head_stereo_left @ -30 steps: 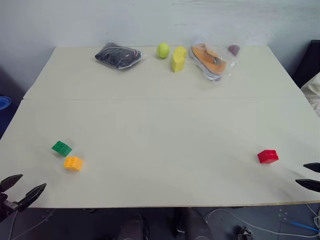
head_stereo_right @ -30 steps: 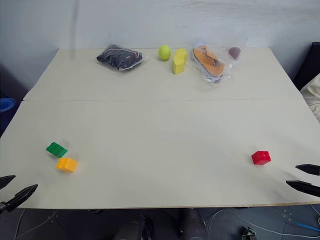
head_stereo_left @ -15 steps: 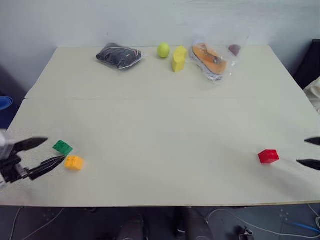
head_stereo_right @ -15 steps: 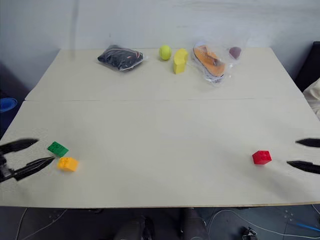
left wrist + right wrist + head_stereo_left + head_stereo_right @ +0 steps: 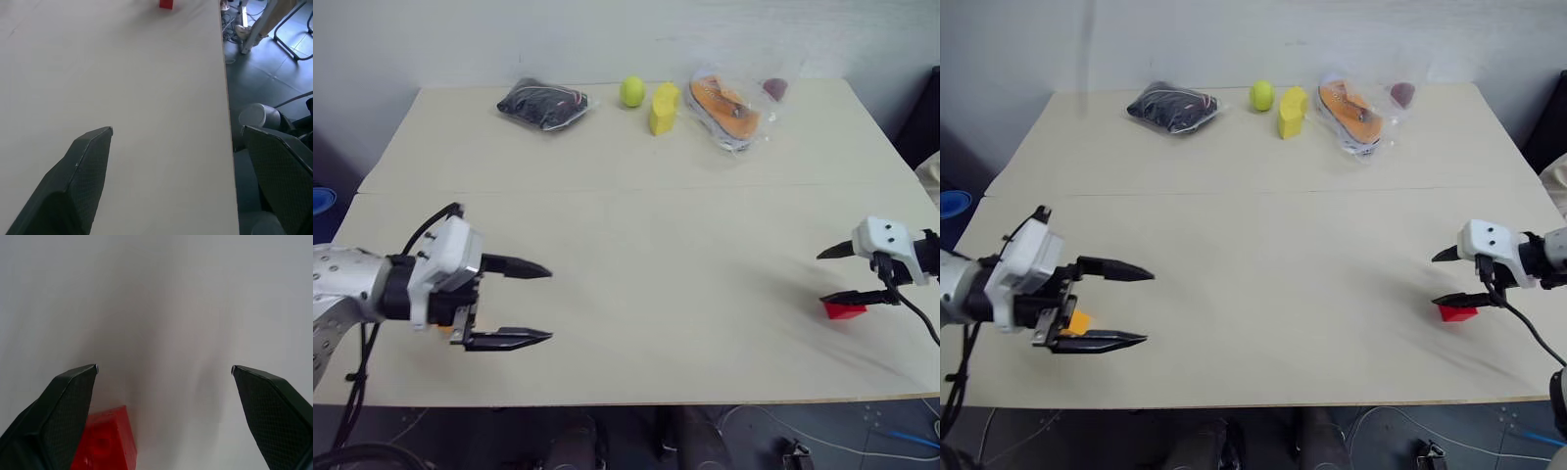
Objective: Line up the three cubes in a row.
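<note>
The left gripper [image 5: 543, 303] is at the lower left of the frame, above the pale bench [image 5: 636, 225], and its jaws stand wide open with nothing between them. Just behind it a small part of the orange-yellow cube [image 5: 1078, 321] shows under the wrist; the green cube is hidden, so I cannot tell where it lies. The right gripper [image 5: 823, 275] is at the right edge of the frame, its jaws also open and empty. The red cube [image 5: 843, 310] lies on the bench just beside the lower finger, low in the right wrist view next to one finger [image 5: 63, 406]; I cannot tell if they touch. At the far edge of the bench, in the upper part of the frame, lie a dark bag [image 5: 541, 103], a yellow-green ball [image 5: 631, 91], a pale-yellow block [image 5: 663, 108] and a bagged orange shoe [image 5: 728, 109]
</note>
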Controlling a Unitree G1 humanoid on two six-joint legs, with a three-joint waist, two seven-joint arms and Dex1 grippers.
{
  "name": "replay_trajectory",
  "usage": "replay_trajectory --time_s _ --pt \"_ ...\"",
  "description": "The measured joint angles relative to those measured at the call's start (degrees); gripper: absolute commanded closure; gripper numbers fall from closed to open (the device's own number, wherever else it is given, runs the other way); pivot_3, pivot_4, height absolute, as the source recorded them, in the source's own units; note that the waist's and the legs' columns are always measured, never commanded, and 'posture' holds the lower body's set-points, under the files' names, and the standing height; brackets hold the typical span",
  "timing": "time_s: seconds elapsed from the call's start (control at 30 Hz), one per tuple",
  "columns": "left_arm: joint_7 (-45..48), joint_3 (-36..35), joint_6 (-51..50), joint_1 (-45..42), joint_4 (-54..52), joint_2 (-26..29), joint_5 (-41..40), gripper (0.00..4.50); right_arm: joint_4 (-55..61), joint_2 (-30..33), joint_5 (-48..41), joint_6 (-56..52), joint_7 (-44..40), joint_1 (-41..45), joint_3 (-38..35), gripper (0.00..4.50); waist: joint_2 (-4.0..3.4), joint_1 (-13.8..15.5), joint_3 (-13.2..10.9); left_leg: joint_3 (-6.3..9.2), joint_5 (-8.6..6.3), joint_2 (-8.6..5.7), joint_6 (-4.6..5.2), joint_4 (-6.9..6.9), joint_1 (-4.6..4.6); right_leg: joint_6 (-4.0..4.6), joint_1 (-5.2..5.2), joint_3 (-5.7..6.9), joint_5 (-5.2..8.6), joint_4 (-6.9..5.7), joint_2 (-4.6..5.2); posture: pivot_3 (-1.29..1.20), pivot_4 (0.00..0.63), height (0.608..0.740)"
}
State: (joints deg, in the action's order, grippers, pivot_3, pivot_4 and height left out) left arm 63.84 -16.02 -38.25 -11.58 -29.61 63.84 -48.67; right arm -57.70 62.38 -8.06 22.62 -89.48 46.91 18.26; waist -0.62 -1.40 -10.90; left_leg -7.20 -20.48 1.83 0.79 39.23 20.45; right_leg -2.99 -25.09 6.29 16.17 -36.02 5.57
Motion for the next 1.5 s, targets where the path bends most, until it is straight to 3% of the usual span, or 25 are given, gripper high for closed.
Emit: replay_trajectory --time_s 0.17,0.37,0.5,0.73,0.93,1.17,1.33,1.37,1.5 --pt "0.10 1.63 -0.44 -1.75 0.18 -0.08 0.32 0.05 -1.84 -0.36 -3.72 -5.43 0.02 3.33 0.22 0.00 -0.01 -0.50 -0.01 -0.11 0.04 0.01 0.06 0.07 -0.07 -0.07 -0.01 -0.15 -0.04 -0.11 -0.05 0.00 0.150 0.740" --pt "0.99 1.61 1.12 -0.99 1.13 -0.25 2.35 0.05 4.21 4.71 -11.36 -11.29 0.03 2.84 1.91 0.00 0.00 -0.21 -0.02 -0.07 0.06 0.02 -0.01 0.06 -0.06 -0.03 -0.03 -0.13 -0.02 -0.13 -0.05 0.00 0.150 0.740" --pt "1.87 1.83 1.98 -1.03 1.30 -0.95 3.10 0.05 6.25 9.50 -11.39 -5.96 -0.08 -0.32 6.42 0.00 0.00 0.25 -0.02 -0.06 0.06 -0.03 0.00 0.07 -0.04 -0.03 -0.02 -0.10 -0.02 -0.11 -0.01 0.00 0.150 0.740" --pt "2.09 5.57 2.79 -4.71 1.60 -3.09 4.55 0.05 3.94 9.83 -8.00 3.78 -0.10 0.11 11.33 0.00 0.01 -0.27 -0.03 -0.16 0.06 0.02 -0.03 0.07 -0.07 -0.04 -0.11 -0.19 -0.02 -0.21 -0.08 0.00 0.150 0.740" --pt "2.27 5.88 3.32 -5.40 1.67 -3.11 5.85 0.05 -2.00 9.45 -2.12 11.60 -0.12 4.31 13.37 0.00 0.02 -0.23 -0.03 -0.26 0.07 0.02 -0.03 0.08 -0.06 -0.03 -0.20 -0.29 -0.02 -0.30 -0.09 0.00 0.150 0.740" --pt "1.96 5.87 3.28 -5.45 1.17 -3.28 6.03 0.05 -7.95 4.57 2.68 15.64 -0.12 5.60 13.25 0.00 0.03 -0.21 -0.04 -0.27 0.07 0.01 -0.03 0.12 -0.05 -0.02 -0.22 -0.31 -0.02 -0.38 -0.08 0.00 0.150 0.740" --pt "1.74 5.87 3.12 -5.49 1.01 -3.28 6.03 0.00 -9.33 4.11 4.47 16.46 -0.12 6.03 12.58 1.02 0.03 -0.12 -0.04 -0.23 0.06 0.02 -0.02 0.30 -0.01 -0.02 -0.22 -0.30 -0.01 -0.45 -0.07 0.00 0.150 0.740" --pt "1.71 5.87 3.00 -5.61 1.01 -3.28 6.02 0.00 -9.64 3.97 4.70 16.74 -0.12 6.03 12.54 1.54 0.03 -0.13 -0.04 -0.23 0.06 0.01 -0.02 0.31 -0.01 -0.02 -0.22 -0.31 -0.01 -0.47 -0.07 0.00 0.150 0.740" --pt "1.76 5.87 2.68 -6.25 1.02 -3.28 6.03 0.00 -9.84 3.68 4.74 17.19 -0.12 6.03 12.47 2.70 0.03 -0.19 -0.04 -0.23 0.06 0.04 -0.03 0.35 -0.01 -0.02 -0.22 -0.31 -0.01 -0.52 -0.09 0.00 0.150 0.740"
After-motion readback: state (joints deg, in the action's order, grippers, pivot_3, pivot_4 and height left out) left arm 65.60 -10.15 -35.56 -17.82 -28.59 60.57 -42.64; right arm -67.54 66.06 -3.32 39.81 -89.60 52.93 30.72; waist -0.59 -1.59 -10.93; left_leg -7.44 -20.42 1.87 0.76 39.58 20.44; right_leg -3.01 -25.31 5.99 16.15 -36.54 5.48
